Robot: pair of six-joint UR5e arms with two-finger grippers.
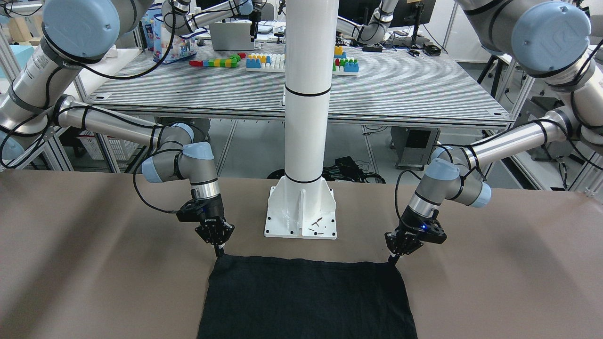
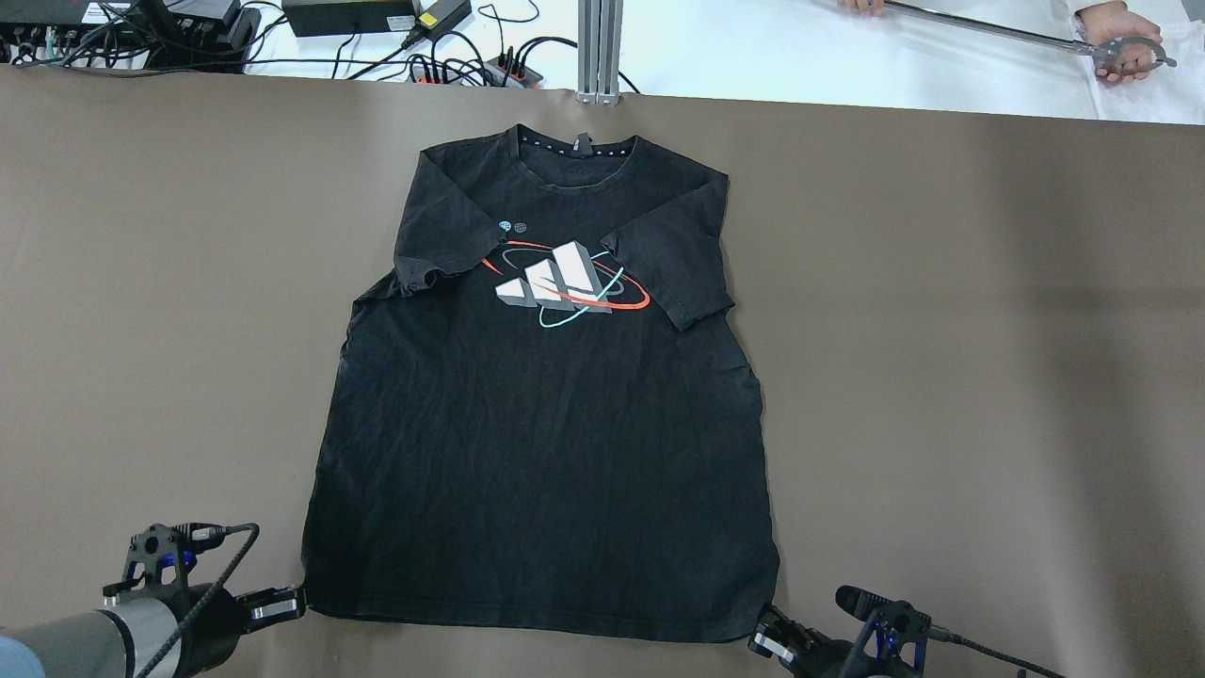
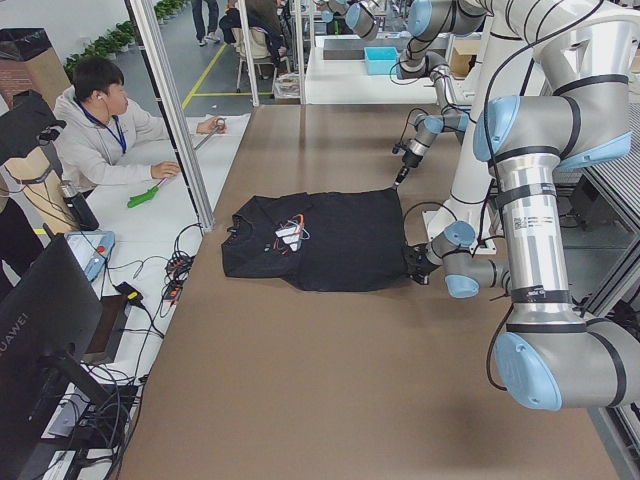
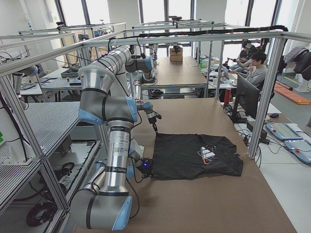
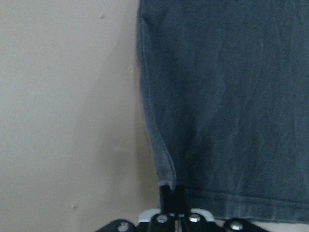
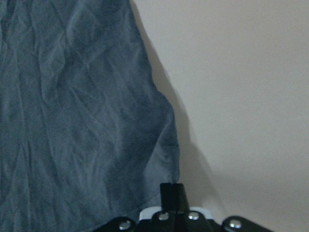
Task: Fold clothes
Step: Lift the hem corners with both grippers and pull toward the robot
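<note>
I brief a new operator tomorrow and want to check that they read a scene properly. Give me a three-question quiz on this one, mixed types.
1. True or false: the T-shirt lies flat with its printed side up.
2. Where is the left gripper? A) at the collar B) at a hem corner C) on a sleeve
3. Fill in: the right gripper is ___ (open/shut) on the other hem corner.
Key: 1 true; 2 B; 3 shut.

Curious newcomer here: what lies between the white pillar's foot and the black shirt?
Only a bare strip of brown table separates foot and shirt, in the front-facing view.
</note>
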